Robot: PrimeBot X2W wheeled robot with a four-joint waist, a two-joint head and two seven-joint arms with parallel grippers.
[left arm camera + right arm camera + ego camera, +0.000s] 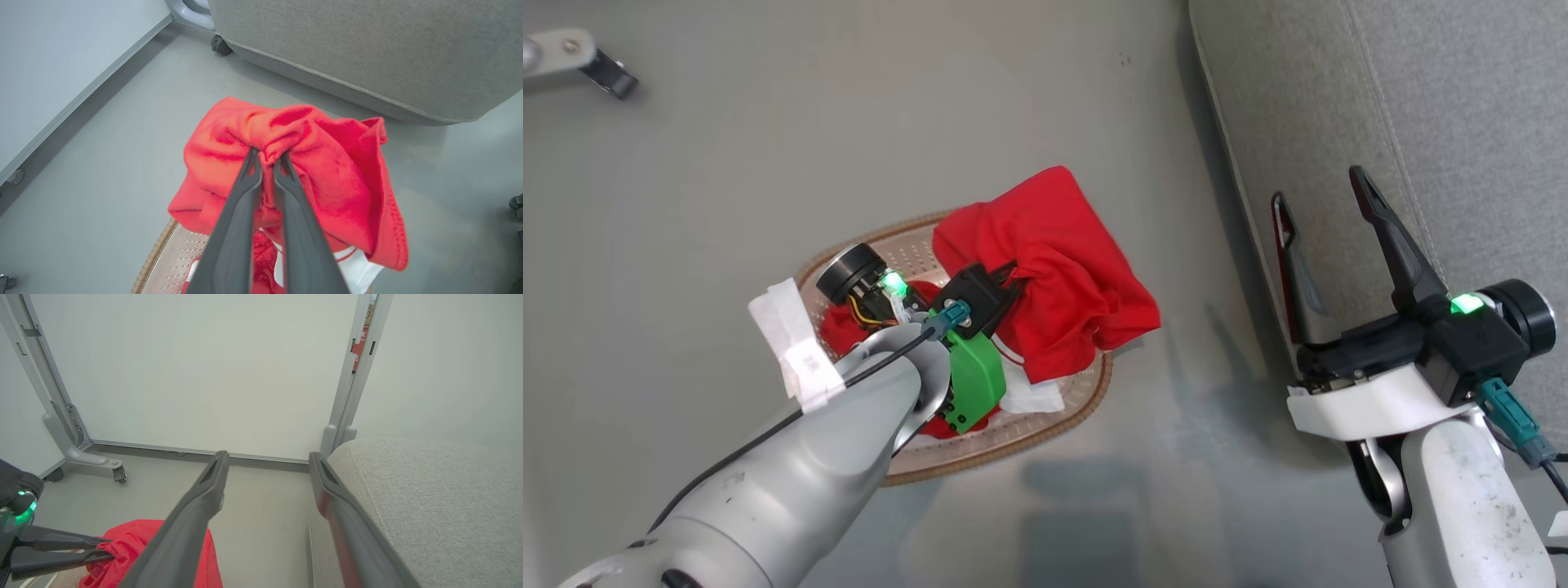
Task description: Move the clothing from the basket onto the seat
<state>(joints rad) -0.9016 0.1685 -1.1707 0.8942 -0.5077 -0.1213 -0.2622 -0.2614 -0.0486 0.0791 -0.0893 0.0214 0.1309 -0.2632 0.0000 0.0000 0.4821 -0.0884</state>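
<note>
Left wrist view: with left gripper (267,155) clamped on red shirt (327,163) and right gripper (1316,188) wide, empty, lift clear of basket (153,257) before swinging to seat (367,53).

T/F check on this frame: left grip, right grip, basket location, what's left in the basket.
1. The left gripper is shut on a red shirt. True.
2. The right gripper holds a shirt as well. False: it is open and empty, near the edge of the seat.
3. The basket stands on the seat. False: it stands on the floor beside the seat.
4. More red clothing lies in the basket below the gripped shirt. True.
</note>
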